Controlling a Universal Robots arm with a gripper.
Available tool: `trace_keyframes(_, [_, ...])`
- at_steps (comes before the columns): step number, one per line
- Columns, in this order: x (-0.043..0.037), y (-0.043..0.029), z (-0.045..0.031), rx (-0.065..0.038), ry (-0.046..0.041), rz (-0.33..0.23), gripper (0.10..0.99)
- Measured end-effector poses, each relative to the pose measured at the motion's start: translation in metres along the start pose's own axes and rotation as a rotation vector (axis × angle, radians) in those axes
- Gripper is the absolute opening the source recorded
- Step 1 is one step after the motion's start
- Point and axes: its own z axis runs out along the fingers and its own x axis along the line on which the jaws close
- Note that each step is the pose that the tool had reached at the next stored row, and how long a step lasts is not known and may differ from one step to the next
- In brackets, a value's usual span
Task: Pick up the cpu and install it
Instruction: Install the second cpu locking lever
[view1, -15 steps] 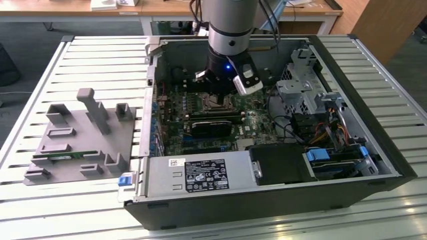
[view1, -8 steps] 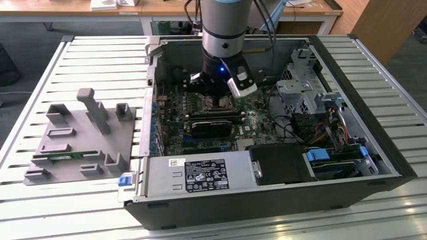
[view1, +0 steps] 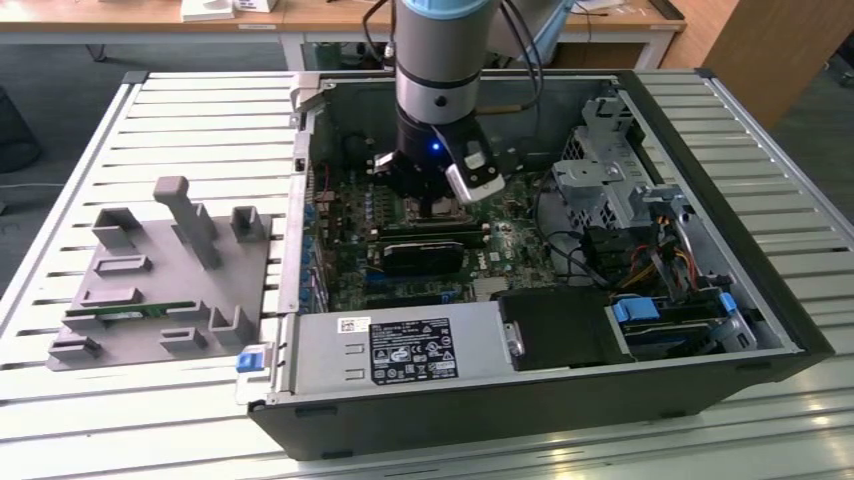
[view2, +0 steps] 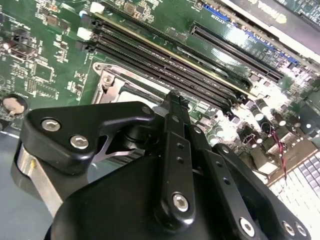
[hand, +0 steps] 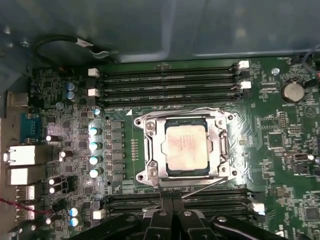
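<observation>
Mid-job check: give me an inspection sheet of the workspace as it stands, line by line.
Surface: slatted metal table carrying an open computer case.
Job's things: cpu lies flat inside the socket frame on the motherboard.
Clutter: grey plastic fixture at the exterior view's left, with a green memory stick on it.
Grippers: gripper is beside the socket, apart from the cpu, fingers together and holding nothing.
Cables: bundled wires near the drive bays.
Surroundings: wooden desks behind the table.
</observation>
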Motion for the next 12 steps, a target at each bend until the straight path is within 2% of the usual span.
trace_keyframes(10, [0.0005, -0.0019, 0.0177, -0.001, 0.0001, 0.000, 0.106])
trace_keyframes(11, [0.0008, -0.0022, 0.0183, -0.007, 0.0007, 0.000, 0.106])
trace_keyframes(12, [0.0008, -0.0034, 0.0184, -0.019, 0.0013, 0.000, 0.106])
